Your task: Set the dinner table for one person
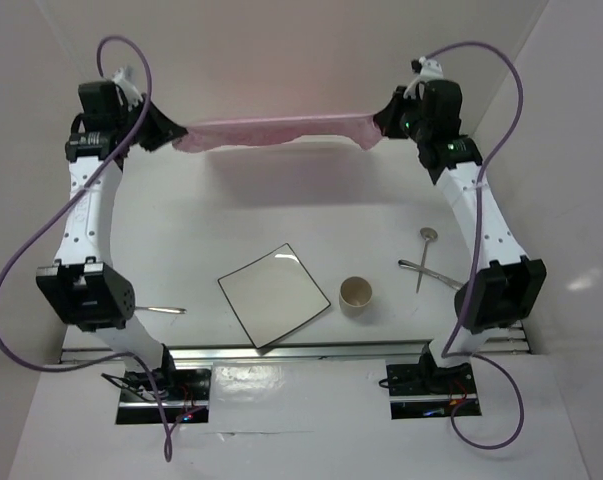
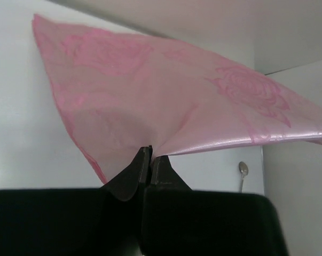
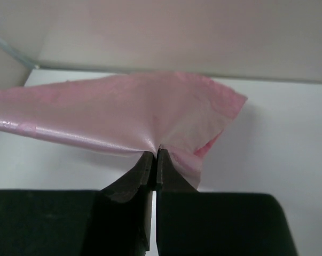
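A shiny pink cloth [image 1: 276, 131] with a rose pattern hangs stretched between my two grippers above the far part of the white dinner table [image 1: 281, 215]. My left gripper [image 1: 173, 138] is shut on the cloth's left end; the left wrist view shows its tips [image 2: 150, 153] pinching the cloth [image 2: 166, 101]. My right gripper [image 1: 379, 128] is shut on the right end; the right wrist view shows its tips [image 3: 155, 153] pinching the cloth [image 3: 123, 117]. A square white plate [image 1: 273, 294] with a dark rim lies near the front.
A cream cup [image 1: 356, 296] stands right of the plate. A spoon [image 1: 425, 255] and a knife [image 1: 426, 270] lie crossed at the right. A fork [image 1: 161, 310] lies at the left by the left arm. White walls enclose the table. The spoon also shows in the left wrist view [image 2: 242, 173].
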